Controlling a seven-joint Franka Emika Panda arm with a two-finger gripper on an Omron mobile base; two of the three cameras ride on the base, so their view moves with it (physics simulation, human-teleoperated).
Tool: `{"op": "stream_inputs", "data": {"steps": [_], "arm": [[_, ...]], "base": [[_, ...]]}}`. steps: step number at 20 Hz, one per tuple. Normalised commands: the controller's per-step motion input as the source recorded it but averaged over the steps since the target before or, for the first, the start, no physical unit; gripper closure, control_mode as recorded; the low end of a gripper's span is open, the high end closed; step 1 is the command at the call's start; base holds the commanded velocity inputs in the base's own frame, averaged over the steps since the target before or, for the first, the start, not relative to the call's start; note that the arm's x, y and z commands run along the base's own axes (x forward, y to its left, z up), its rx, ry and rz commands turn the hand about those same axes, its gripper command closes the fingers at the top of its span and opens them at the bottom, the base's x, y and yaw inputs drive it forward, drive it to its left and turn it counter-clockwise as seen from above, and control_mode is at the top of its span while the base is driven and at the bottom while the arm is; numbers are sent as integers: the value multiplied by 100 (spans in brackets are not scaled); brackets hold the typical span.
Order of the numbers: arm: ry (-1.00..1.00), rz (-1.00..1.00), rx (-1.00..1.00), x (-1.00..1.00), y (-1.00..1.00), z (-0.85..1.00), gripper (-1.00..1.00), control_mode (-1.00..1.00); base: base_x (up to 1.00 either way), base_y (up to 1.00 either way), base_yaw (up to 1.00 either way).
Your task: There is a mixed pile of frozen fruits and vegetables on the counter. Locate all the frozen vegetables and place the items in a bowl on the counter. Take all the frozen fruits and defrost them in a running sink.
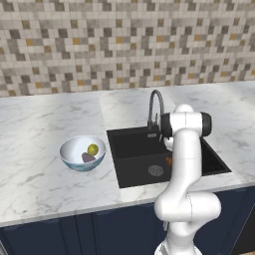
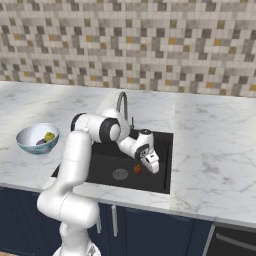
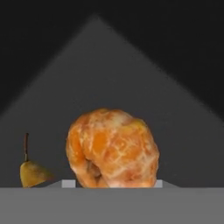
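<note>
Hand view: gripper [image 2: 141,169] faces the orange-brown fruit [image 3: 113,148] (rounded, no clear long axis) in the sink [image 2: 155,180].

setting: rendered kitchen. evidence: white marble counter [image 1: 40,124] with grey veins over dark navy cabinets [image 1: 74,231]; black sink [image 1: 134,149] set into the slab with a curved grey faucet [image 1: 155,107]; small-tile mosaic backsplash [image 1: 124,40] in beige, grey and orange; pale bowl [image 1: 82,153] on the counter.
</note>
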Motion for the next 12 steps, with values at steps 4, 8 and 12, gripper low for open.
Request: {"op": "stream_inputs", "data": {"steps": [4,8,12], "arm": [[1,0,0,7,0,-48,100,-100],[2,0,0,0,0,-43,100,-100],[5,0,1,0,0,-22,-100,-100]], "base": [[0,0,0],[0,0,0],[0,0,0]]}}
